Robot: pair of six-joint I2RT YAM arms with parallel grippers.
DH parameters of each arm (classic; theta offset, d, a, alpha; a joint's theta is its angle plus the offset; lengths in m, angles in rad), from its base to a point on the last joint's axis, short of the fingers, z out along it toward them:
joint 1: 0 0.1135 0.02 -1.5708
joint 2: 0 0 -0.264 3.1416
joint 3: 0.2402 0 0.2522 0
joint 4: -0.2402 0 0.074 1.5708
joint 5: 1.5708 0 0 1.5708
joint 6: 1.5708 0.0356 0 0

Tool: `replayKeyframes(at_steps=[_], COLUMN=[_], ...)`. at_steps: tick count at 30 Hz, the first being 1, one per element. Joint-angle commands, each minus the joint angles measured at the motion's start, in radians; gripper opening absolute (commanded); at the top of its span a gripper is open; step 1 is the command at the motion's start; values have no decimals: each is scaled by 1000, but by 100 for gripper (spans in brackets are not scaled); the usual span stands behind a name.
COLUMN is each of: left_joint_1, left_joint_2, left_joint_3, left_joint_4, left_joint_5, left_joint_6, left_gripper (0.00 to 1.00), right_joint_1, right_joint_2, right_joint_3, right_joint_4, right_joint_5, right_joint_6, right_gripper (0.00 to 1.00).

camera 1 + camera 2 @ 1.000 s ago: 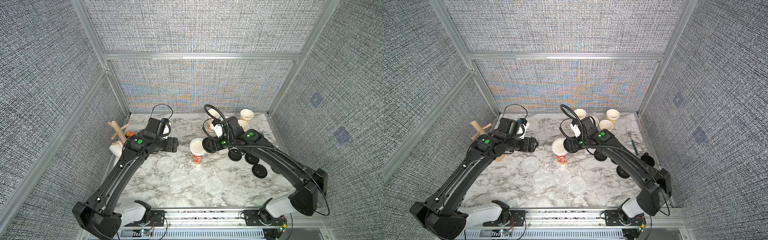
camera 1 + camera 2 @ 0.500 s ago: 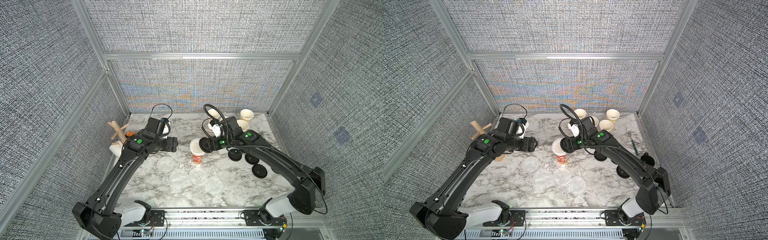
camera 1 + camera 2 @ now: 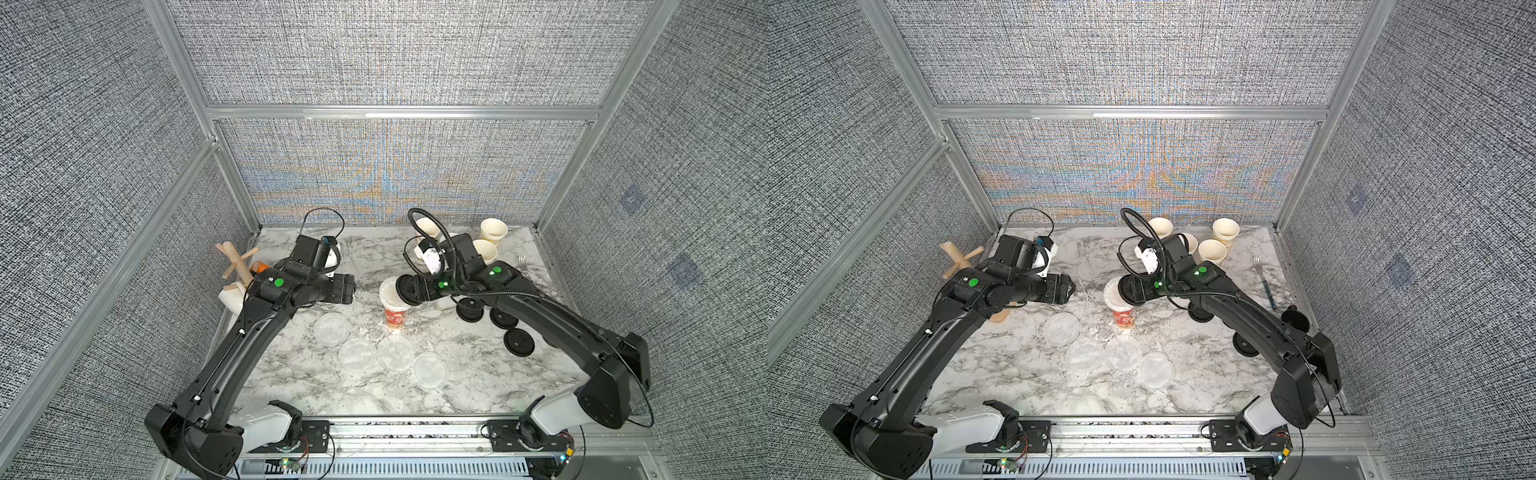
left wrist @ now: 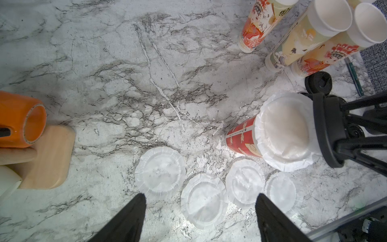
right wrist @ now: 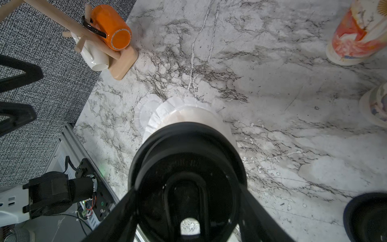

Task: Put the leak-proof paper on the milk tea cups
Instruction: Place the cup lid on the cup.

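1. Paper first: four thin, whitish-translucent round leak-proof paper discs (image 4: 204, 198) lie flat in a loose row on the grey-veined marble worktop (image 4: 104, 62), nearest the robot's base. Their frilled edges touch or slightly overlap. They seem spread out so that each can be lifted singly.
2. Above that row hangs the left pincer (image 4: 200, 197), jaws wide and empty. The discs lie below and just ahead of it, none touched, so it looks placed for the next pick.
3. Just beyond the row a tall tapered paper milk tea cup (image 3: 394, 318) with red-orange print stands upright. A fifth disc (image 4: 282, 130) is draped over its mouth, frill overhanging the rim, so one cup appears covered.
4. The right pincer (image 5: 187, 186) grips a black round plastic lid (image 5: 188, 146) by its edges. The lid is tilted at the side of the covered mouth nearest that arm. Whether the lid touches the paper cannot be told. It is probably held there to press the paper down.
5. Spare black lids (image 3: 519, 343) lie on the worktop beside the right arm.
6. Farthest back, four further cups (image 3: 1225, 230) cluster in the right corner with their cream insides open. They are well apart from both pincers and from the discs. A wooden stand (image 4: 48, 157) with an orange mug (image 4: 21, 121) sits at the left edge.
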Motion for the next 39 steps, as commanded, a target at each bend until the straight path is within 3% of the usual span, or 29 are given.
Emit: replayKeyframes(at_steps=[1, 16, 25, 39], left_joint_1=[1, 3, 4, 8], left_joint_2=[-1, 0, 0, -13], left_joint_3=[2, 3, 3, -16], left_joint_4=[-8, -6, -7, 16], left_joint_5=[-3, 5, 5, -9], left_joint_6=[10, 11, 14, 4], left_gripper=[84, 84, 84, 84], right_joint_1=[1, 1, 1, 138], right_joint_2=[3, -8, -31, 157], right_joint_3=[6, -23, 34, 315], right_joint_4=[46, 75, 14, -273], right_joint_5=[-23, -38, 22, 346], right_joint_6=[4, 21, 6, -47], right_gripper=[67, 67, 68, 68])
